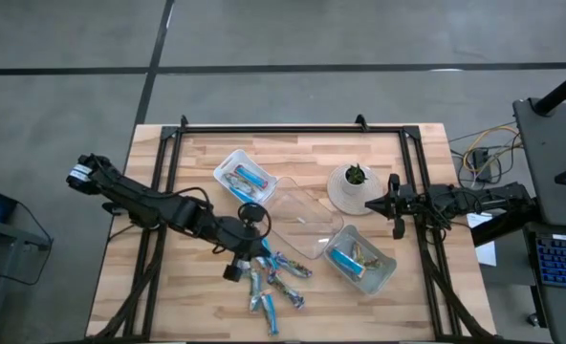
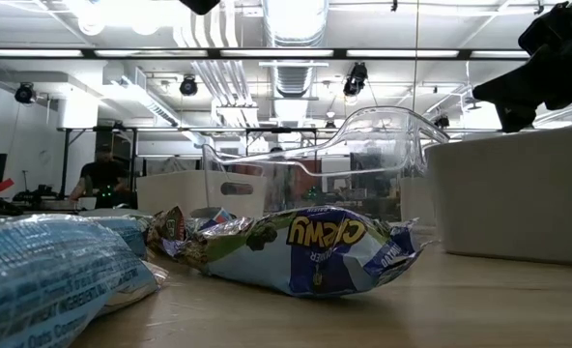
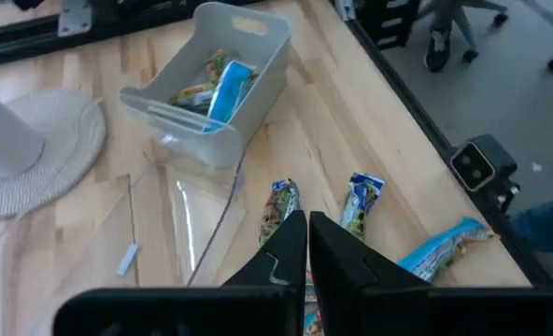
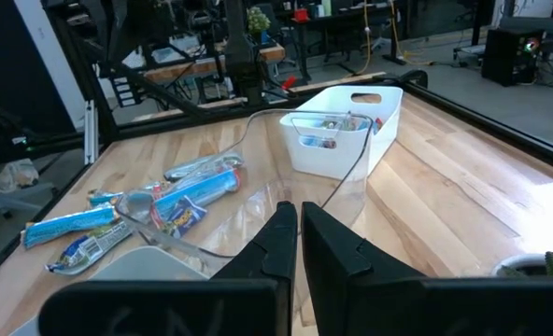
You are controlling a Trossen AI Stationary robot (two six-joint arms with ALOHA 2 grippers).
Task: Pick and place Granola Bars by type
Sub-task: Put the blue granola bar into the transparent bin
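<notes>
Several granola bars in blue and greenish-tan wrappers (image 1: 273,282) lie loose on the table near its near edge; they also show in the left wrist view (image 3: 362,198) and the low view (image 2: 315,246). More bars lie in a tray toward the far left (image 1: 245,177) and in a tray toward the right (image 1: 359,260). My left gripper (image 1: 259,250) (image 3: 306,233) is shut and stands over the left edge of the loose pile. My right gripper (image 1: 371,204) (image 4: 298,219) is shut and waits beside the plant pot, pointing toward the table's left.
A clear empty tray (image 1: 302,222) lies tilted between the two filled trays. A small potted plant (image 1: 355,177) stands on a round pale mat. A black frame (image 1: 293,127) runs around the table. Bare wood lies toward the near left corner (image 1: 159,296).
</notes>
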